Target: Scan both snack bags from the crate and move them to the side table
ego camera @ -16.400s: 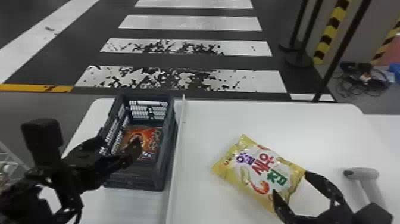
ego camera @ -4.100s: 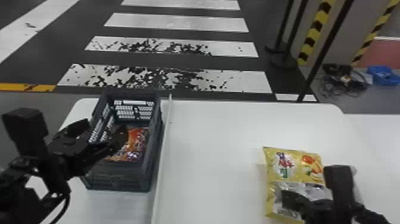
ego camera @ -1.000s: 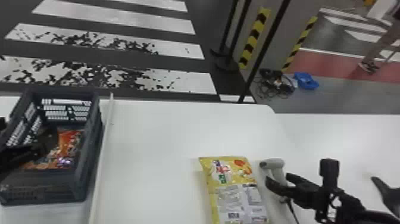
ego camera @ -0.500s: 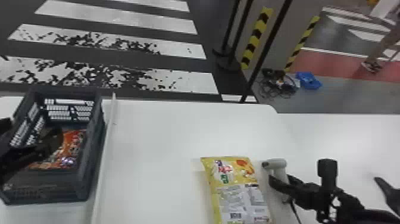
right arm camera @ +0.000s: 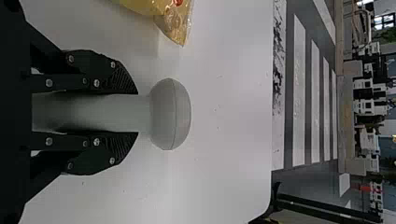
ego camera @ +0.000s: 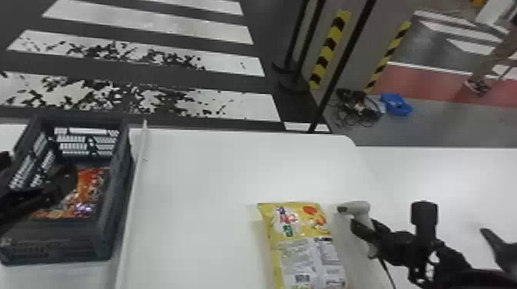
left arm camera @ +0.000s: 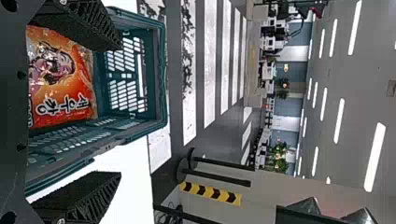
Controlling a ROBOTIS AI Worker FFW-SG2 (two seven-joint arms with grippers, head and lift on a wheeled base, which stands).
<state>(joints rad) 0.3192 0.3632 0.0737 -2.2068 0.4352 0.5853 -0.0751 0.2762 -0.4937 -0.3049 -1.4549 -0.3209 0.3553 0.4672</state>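
Ceiling strips [left arm camera: 381,157] glow bright; faint shadows lie on the white table [ego camera: 200,184].

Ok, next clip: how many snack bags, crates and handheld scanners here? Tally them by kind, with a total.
Snack bags: 2 (yellow bag, orange bag)
Crate: 1
Handheld scanner: 1
Total: 4

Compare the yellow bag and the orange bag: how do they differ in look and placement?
The yellow bag lies on the white table; the orange bag is inside the crate.
The yellow bag has a pale text panel with a barcode facing up, while the orange bag shows large dark lettering on a red-orange ground in the left wrist view.
Both are shiny, printed snack bags.
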